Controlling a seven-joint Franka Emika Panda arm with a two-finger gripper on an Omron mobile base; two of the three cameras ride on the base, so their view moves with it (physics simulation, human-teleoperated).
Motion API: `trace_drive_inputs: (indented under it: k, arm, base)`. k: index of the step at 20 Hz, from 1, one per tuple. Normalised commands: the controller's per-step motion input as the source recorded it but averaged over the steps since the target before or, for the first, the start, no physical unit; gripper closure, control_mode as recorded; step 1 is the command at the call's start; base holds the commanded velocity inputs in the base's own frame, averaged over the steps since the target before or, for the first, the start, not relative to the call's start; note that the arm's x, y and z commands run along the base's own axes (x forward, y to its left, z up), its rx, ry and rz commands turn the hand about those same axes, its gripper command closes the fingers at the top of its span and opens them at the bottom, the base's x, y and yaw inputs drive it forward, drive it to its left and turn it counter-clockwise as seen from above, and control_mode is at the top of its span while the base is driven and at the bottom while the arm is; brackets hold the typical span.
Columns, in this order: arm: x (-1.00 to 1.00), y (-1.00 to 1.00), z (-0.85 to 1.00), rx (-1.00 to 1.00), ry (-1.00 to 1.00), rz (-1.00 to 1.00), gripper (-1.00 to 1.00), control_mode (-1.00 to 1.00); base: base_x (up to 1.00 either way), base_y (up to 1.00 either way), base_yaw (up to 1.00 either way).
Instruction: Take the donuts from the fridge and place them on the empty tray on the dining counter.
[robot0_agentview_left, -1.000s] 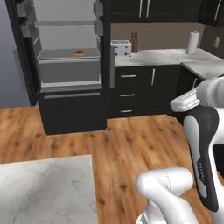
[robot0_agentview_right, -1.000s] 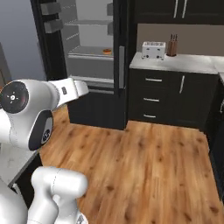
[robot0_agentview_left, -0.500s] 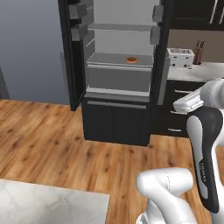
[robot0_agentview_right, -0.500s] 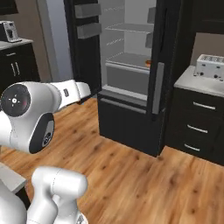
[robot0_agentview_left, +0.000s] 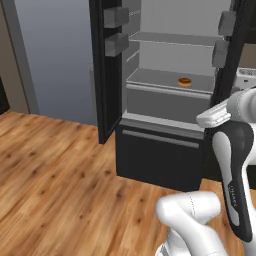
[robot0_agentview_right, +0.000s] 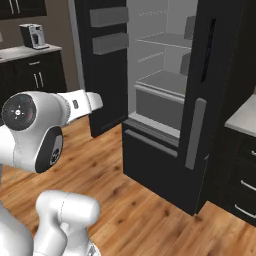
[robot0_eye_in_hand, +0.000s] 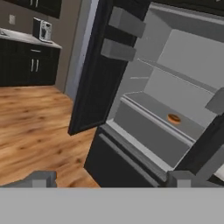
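The fridge (robot0_agentview_left: 107, 95) stands open ahead, with black doors swung out and a light grey inside. One orange-brown donut (robot0_agentview_left: 184, 81) lies on the lower shelf, toward its right side. In the hand view the same donut (robot0_eye_in_hand: 174, 118) sits on that shelf of the fridge (robot0_eye_in_hand: 98, 87), well beyond my gripper (robot0_eye_in_hand: 113, 180). The gripper's fingertips (robot0_eye_in_hand: 40, 178) stand far apart at the bottom of that view, open with nothing between them. From the right, the fridge's right door (robot0_agentview_right: 207, 100) covers part of the shelves. The tray and the dining counter are out of view.
Wooden floor (robot0_agentview_left: 55, 175) spreads in front of the fridge. Black cabinets with a coffee machine (robot0_agentview_right: 32, 36) on top stand at the left. A light counter over black drawers (robot0_agentview_right: 245, 117) adjoins the fridge on the right. A closed black drawer front (robot0_agentview_left: 160, 155) sits below the shelves.
The whole picture has shifted: the base has driven and turned toward the fridge, which now looms larger and central. The gripper has stayed open.
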Motion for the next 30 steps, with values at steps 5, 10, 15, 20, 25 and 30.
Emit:
trace_drive_inputs:
  k: [5,10,15,20,25,30]
  arm:
    - [0.00,0.00,0.00,0.00,0.00,0.00,-1.00,1.00]
    - [0.00,0.00,0.00,0.00,0.00,0.00,-1.00,1.00]
    - [0.00,0.00,0.00,0.00,0.00,0.00,-1.00,1.00]
    - [0.00,0.00,0.00,0.00,0.00,0.00,-1.00,1.00]
    - [0.00,0.00,0.00,0.00,0.00,0.00,-1.00,1.00]
    - [0.00,0.00,0.00,0.00,0.00,0.00,-1.00,1.00]
  base:
    - [1.00,-0.03,-0.01]
    - [0.83,-0.01,-0.09]
    - [0.67,-0.02,-0.14]
    - [0.84,0.00,-0.20]
    - [0.94,0.07,-0.27]
    - [0.64,0.12,-0.29]
